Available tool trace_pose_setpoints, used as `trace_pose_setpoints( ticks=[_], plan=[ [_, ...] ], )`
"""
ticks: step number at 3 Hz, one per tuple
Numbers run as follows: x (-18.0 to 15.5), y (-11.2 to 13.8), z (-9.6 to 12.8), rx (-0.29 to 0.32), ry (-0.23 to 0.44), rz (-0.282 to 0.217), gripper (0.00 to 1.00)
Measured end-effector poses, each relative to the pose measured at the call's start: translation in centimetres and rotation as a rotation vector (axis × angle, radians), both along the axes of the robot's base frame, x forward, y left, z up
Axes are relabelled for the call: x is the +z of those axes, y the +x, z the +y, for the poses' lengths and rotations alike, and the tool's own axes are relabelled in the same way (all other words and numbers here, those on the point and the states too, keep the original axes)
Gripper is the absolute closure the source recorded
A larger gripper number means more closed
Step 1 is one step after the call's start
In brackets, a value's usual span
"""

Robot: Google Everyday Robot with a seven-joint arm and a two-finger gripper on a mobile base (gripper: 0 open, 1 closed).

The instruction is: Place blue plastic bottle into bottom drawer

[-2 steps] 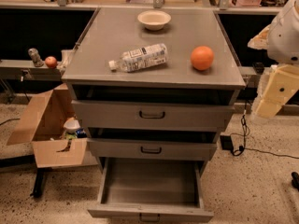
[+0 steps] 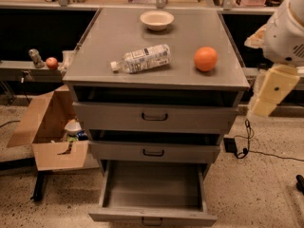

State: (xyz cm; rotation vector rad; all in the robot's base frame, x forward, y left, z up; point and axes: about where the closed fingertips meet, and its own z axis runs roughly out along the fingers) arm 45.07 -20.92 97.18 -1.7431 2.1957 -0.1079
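- The blue plastic bottle (image 2: 140, 59) lies on its side on the cabinet top (image 2: 114, 32), left of centre, with its white cap pointing left. Nothing touches it.
- The bottom drawer (image 2: 152, 186) stands pulled out below the two upper drawers, with nothing lying in it, so it looks ready to receive the bottle.
- A bowl (image 2: 156, 19) sits at the back of the top, apart from the bottle.
- An orange (image 2: 205, 59) rests to the right of the bottle, between it and the arm.
- The gripper (image 2: 267, 95) hangs off the right edge of the cabinet, well apart from the bottle and holding nothing. It is spread fully open.
- The step in hand seems to be the reach. The next move calls for travel leftward over or behind the orange, then a grasp across the bottle's body.
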Motion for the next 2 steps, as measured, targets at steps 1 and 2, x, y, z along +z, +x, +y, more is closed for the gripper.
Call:
trace_pose_setpoints(
  ticks=[1, 2],
  plan=[
    [-1.1, 6.0, 3.6, 0.124, 0.036, -0.055, 0.00],
    [-1.6, 9.8, 6.5, 0.204, 0.079, -0.085, 0.00]
  ],
)
